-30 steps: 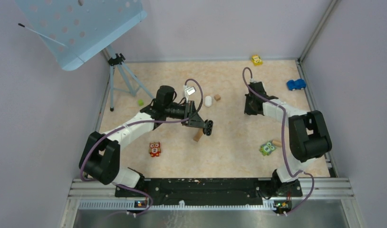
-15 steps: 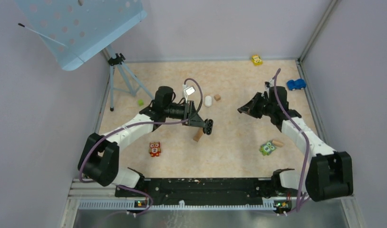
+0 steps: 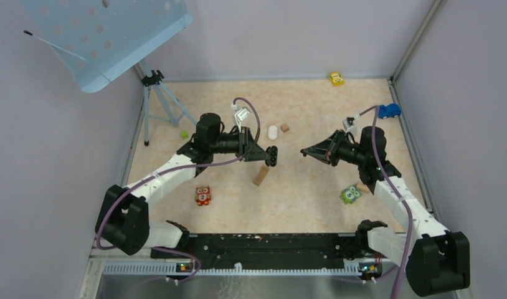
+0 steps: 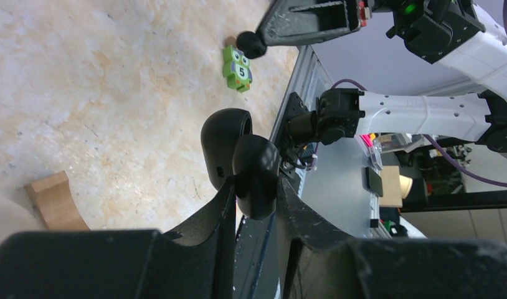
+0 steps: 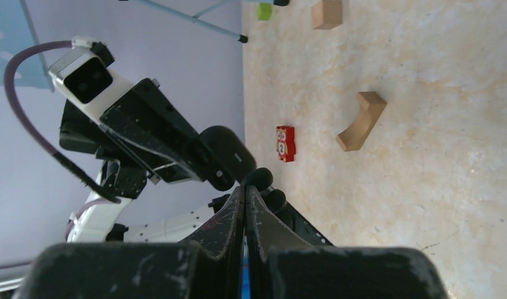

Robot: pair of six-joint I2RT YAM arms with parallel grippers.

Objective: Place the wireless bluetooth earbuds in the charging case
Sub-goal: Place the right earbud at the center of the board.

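two grippers face off over the table point(image 3: 313, 205), well off its edges, open gap between. left gripper point(image 3: 269, 155) clamps the charging case point(image 4: 241, 159); right gripper point(image 3: 304, 151) pinches a black earbud point(image 4: 251, 44).

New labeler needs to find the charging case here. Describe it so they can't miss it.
Follow the left arm out over the table to its fingers: the charging case is the glossy black rounded shell pinched between them, lid open. The black earbud in the right fingers is much smaller, and the tan arched block lies on the tabletop.

Overhead looks down; wrist views (close) face opposite fingers point(image 4: 307, 22).
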